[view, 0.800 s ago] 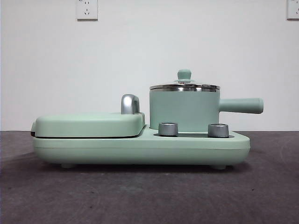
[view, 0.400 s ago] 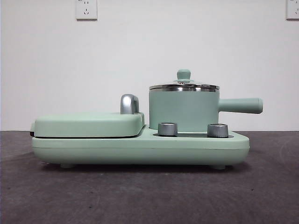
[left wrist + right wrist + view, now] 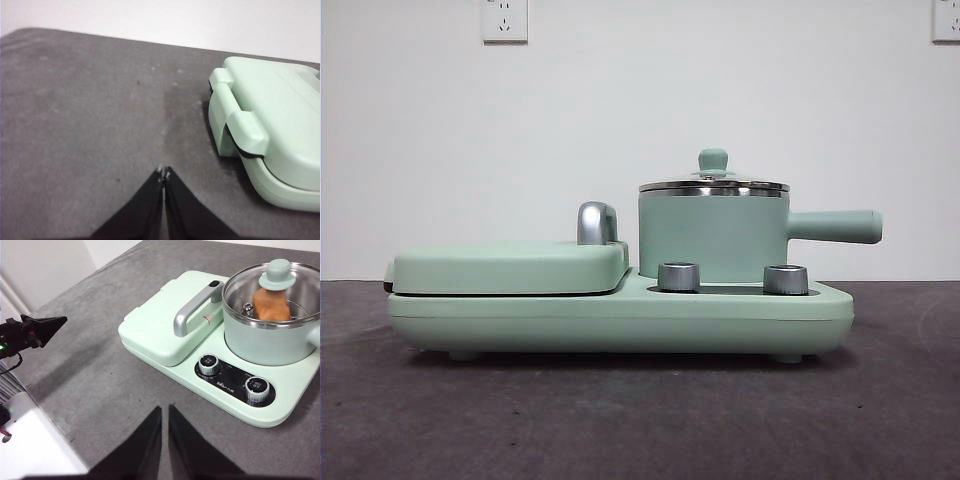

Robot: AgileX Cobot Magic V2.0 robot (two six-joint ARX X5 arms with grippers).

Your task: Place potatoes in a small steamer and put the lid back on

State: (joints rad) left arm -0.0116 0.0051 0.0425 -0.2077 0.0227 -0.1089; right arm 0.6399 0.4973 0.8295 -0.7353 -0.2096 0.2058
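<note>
- Inside the steamer (image 3: 270, 337), under the glass lid (image 3: 277, 287), lies the potato (image 3: 271, 305); the lid sits on the steel rim.
- The steamer stands on the green cooker (image 3: 620, 315), beside its flat grill cover (image 3: 510, 268).
- Right gripper (image 3: 165, 412): fingers almost pressed together, holding nothing, above the tabletop (image 3: 100, 375) near the cooker's dials.
- Left gripper (image 3: 163, 172): fingers pressed together, empty, over bare tabletop beside the grill end.
- Only the right wrist view shows the potato; the front view shows no arms.

Two black grippers, each ending in a pair of tapered jaws.

The left gripper (image 3: 163, 172) has matte black, wedge-shaped jaws with pale flecks at the tips; the right gripper (image 3: 165, 410) has the same dark, pointed blades. Seen from the right wrist, the left arm carries a small green light and thin black cables.
</note>
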